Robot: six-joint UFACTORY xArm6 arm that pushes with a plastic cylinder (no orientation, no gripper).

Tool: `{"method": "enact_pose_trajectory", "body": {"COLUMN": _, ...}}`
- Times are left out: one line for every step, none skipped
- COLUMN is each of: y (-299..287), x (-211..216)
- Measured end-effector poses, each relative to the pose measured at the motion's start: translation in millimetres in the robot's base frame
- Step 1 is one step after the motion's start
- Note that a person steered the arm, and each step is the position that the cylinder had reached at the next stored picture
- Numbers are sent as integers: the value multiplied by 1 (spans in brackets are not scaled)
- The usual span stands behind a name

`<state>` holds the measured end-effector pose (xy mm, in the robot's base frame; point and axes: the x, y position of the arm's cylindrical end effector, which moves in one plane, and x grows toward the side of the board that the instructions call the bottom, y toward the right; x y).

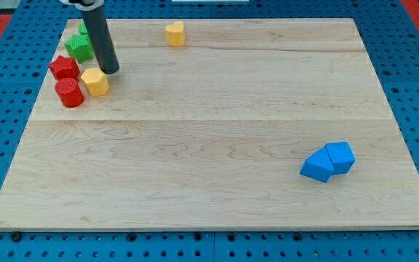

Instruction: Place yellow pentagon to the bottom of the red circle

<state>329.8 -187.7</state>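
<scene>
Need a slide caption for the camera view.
My tip sits just beside the yellow pentagon, which lies right of the red circle.

The bench (217, 131) carries eight blocks. Two are red: a star-like block (63, 68) and a circle (69, 92); two are yellow: a pentagon (94, 81) and a heart-like block (174, 33). Two blue blocks (316, 167) (340, 156) touch at four o'clock; one green star (79, 46) and another green block at ten.
</scene>
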Motion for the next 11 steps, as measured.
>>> {"method": "enact_pose_trajectory", "body": {"y": -7, "x": -1}}
{"method": "enact_pose_trajectory", "body": {"y": -2, "x": 34}}
{"method": "enact_pose_trajectory", "body": {"y": 2, "x": 63}}
{"method": "enact_pose_trajectory", "body": {"y": 23, "x": 81}}
{"method": "enact_pose_trajectory", "body": {"y": 20, "x": 107}}
{"method": "enact_pose_trajectory", "body": {"y": 29, "x": 93}}
{"method": "enact_pose_trajectory", "body": {"y": 16, "x": 64}}
{"method": "enact_pose_trajectory", "body": {"y": -22, "x": 77}}
{"method": "enact_pose_trajectory", "body": {"y": -31, "x": 98}}
{"method": "enact_pose_trajectory", "body": {"y": 6, "x": 106}}
{"method": "enact_pose_trajectory", "body": {"y": 1, "x": 141}}
